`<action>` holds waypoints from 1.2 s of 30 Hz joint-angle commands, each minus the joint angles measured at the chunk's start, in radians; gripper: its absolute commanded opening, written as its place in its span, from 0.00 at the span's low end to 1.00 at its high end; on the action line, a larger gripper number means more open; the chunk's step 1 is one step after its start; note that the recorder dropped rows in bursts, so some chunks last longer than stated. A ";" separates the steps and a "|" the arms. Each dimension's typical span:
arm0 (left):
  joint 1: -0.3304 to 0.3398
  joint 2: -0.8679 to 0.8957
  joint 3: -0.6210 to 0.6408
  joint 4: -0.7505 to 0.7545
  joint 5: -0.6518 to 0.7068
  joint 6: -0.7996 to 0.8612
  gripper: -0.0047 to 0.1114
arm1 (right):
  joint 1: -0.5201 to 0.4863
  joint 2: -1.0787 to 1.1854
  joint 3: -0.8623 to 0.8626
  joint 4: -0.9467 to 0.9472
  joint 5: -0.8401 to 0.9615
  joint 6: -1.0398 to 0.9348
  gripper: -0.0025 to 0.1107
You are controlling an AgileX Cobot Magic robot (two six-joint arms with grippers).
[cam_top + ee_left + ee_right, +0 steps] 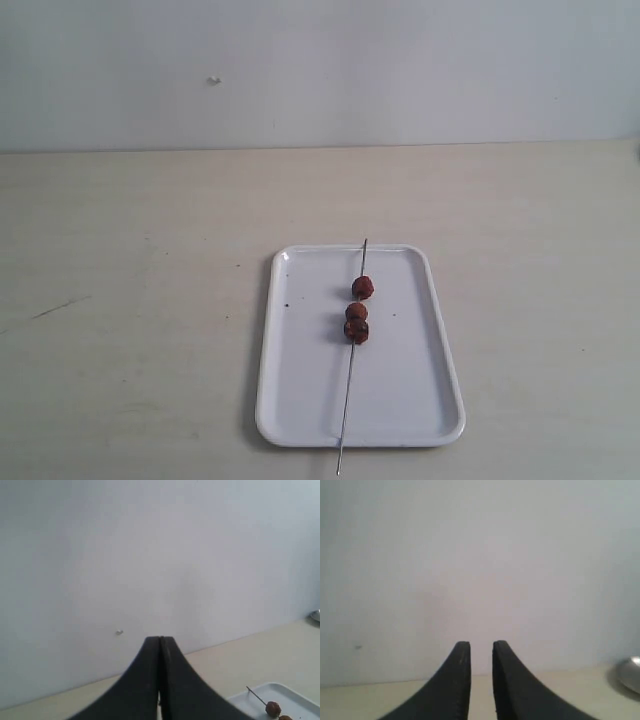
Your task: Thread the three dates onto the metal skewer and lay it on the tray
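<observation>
Exterior view, three dates (356, 312) on metal skewer (347, 400), on tray (300, 390)

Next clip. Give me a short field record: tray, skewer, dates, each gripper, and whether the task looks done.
tray: white, flat on the table
skewer: lying lengthwise on the tray, near end sticking out past the rim
dates: three, all on the skewer, two close together, one farther up
left gripper: shut, empty, off the tray
right gripper: open, empty
task: looks done
</observation>
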 commanded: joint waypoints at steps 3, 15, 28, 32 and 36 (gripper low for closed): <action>0.003 -0.006 0.002 -0.007 0.002 -0.001 0.04 | -0.162 -0.012 0.066 0.008 0.002 0.051 0.17; 0.003 -0.006 0.002 -0.007 0.004 -0.002 0.04 | -0.218 -0.021 0.066 -0.307 0.114 0.305 0.17; 0.003 -0.006 0.002 -0.007 0.002 -0.002 0.04 | -0.343 -0.033 0.124 -1.330 0.344 1.247 0.17; 0.003 -0.006 0.002 -0.007 0.002 -0.002 0.04 | -0.359 -0.055 0.154 -1.353 0.371 1.247 0.17; 0.003 -0.006 0.002 -0.007 0.002 -0.002 0.04 | -0.359 -0.064 0.154 -1.371 0.429 1.244 0.17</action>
